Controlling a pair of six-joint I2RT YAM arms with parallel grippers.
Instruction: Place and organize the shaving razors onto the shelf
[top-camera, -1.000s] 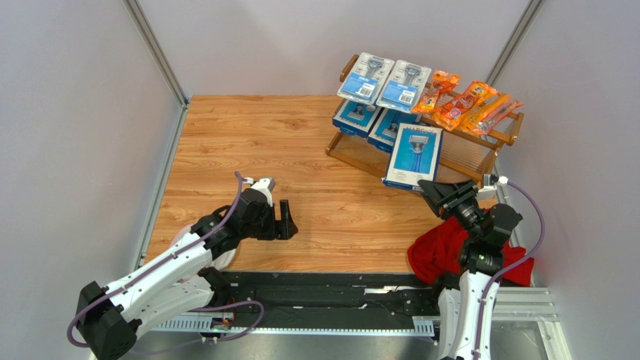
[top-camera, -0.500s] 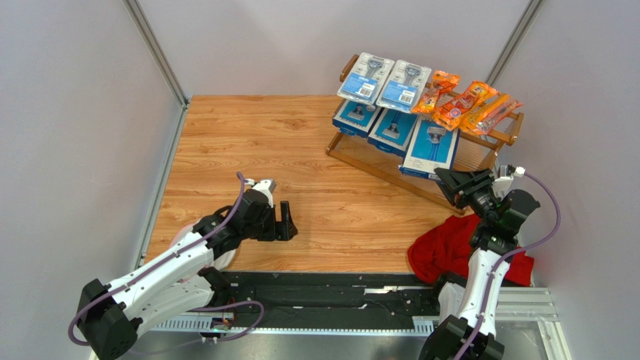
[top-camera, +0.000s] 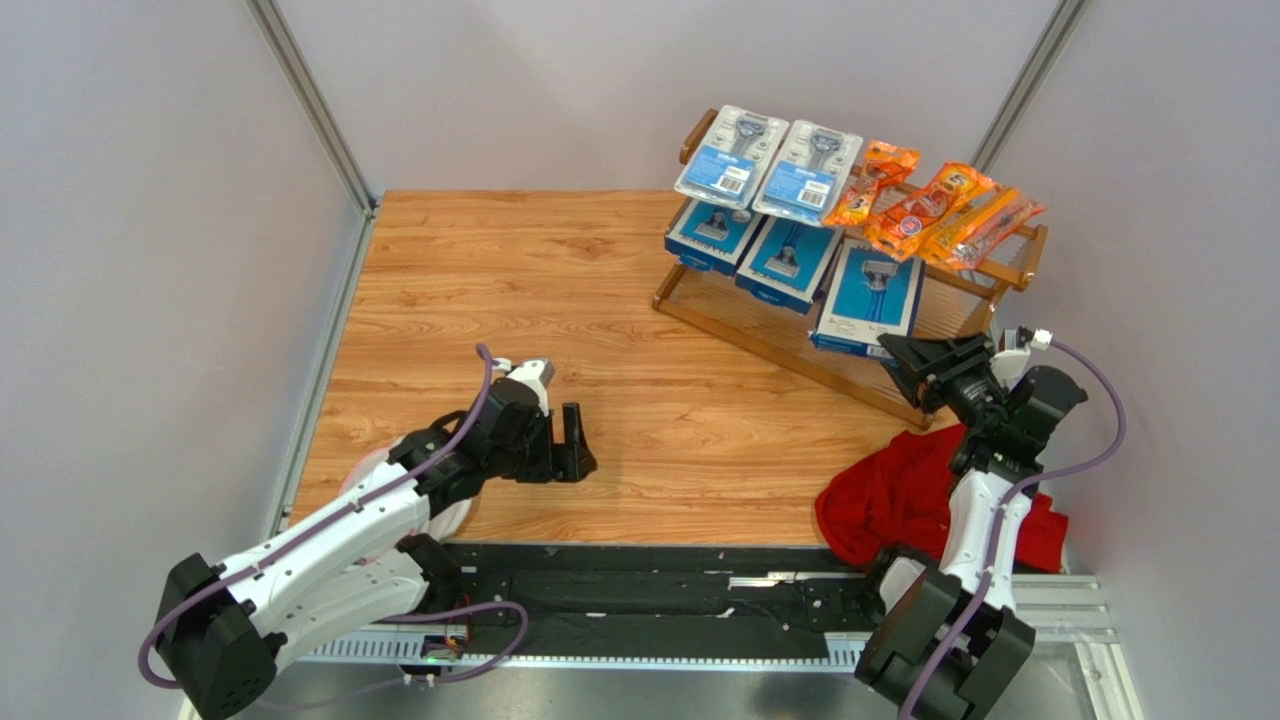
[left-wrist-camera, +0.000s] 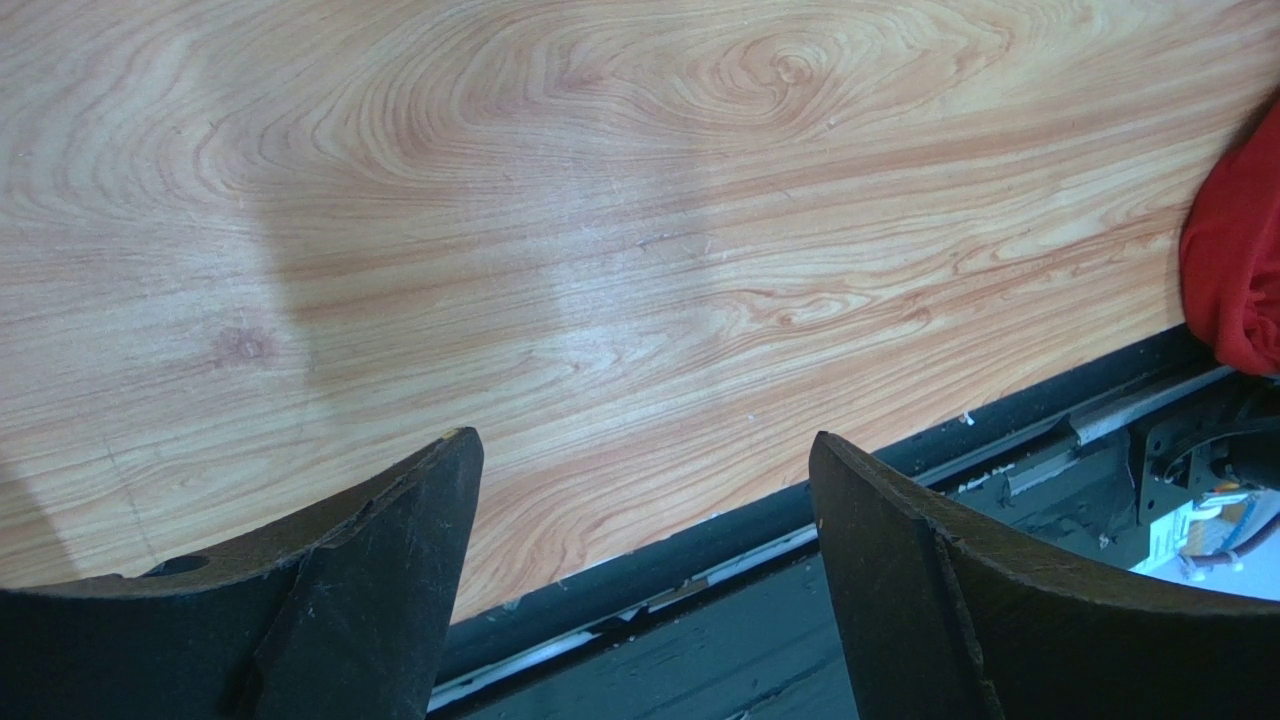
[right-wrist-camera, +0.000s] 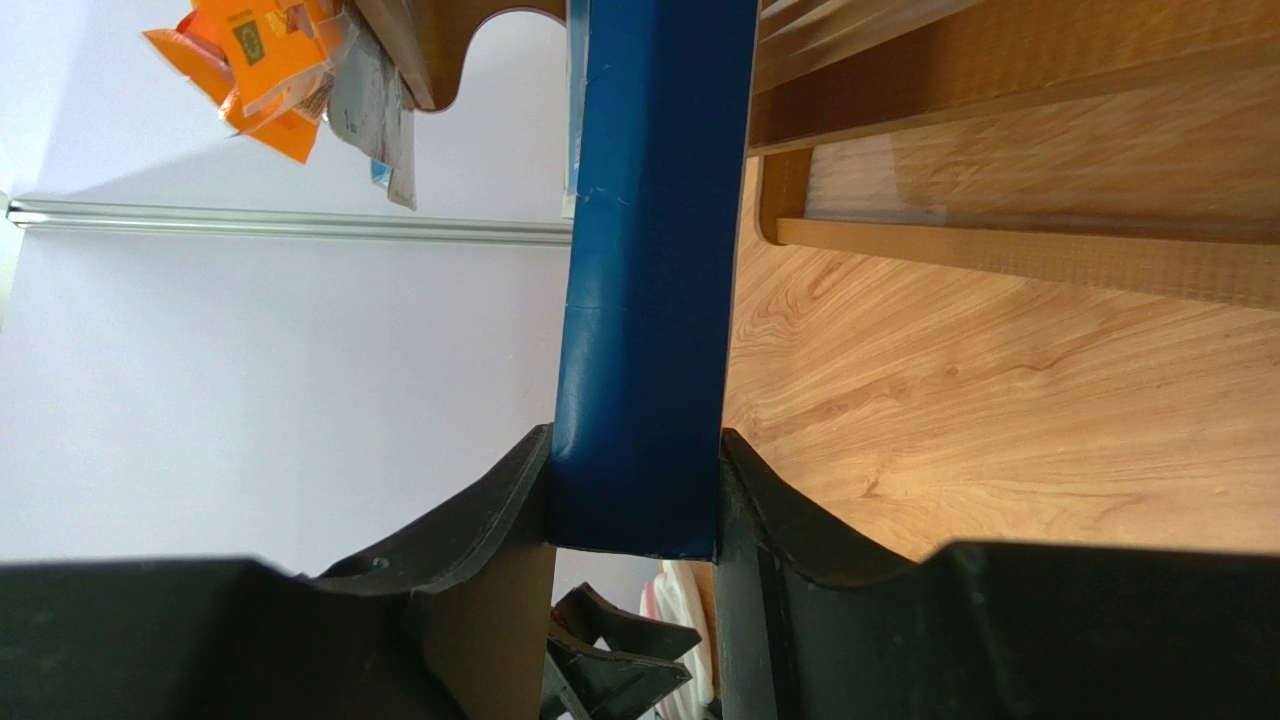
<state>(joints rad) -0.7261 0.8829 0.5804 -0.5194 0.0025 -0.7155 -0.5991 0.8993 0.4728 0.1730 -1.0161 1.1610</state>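
Right gripper (right-wrist-camera: 636, 465) clamps the blue razor box (top-camera: 870, 290) edgewise, apparently to seat it on the shelf (top-camera: 950, 308); left gripper (left-wrist-camera: 643, 458) gapes idle.

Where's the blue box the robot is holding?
In the top view, the blue box is right of two others at the shelf's lower tier, in the right gripper.
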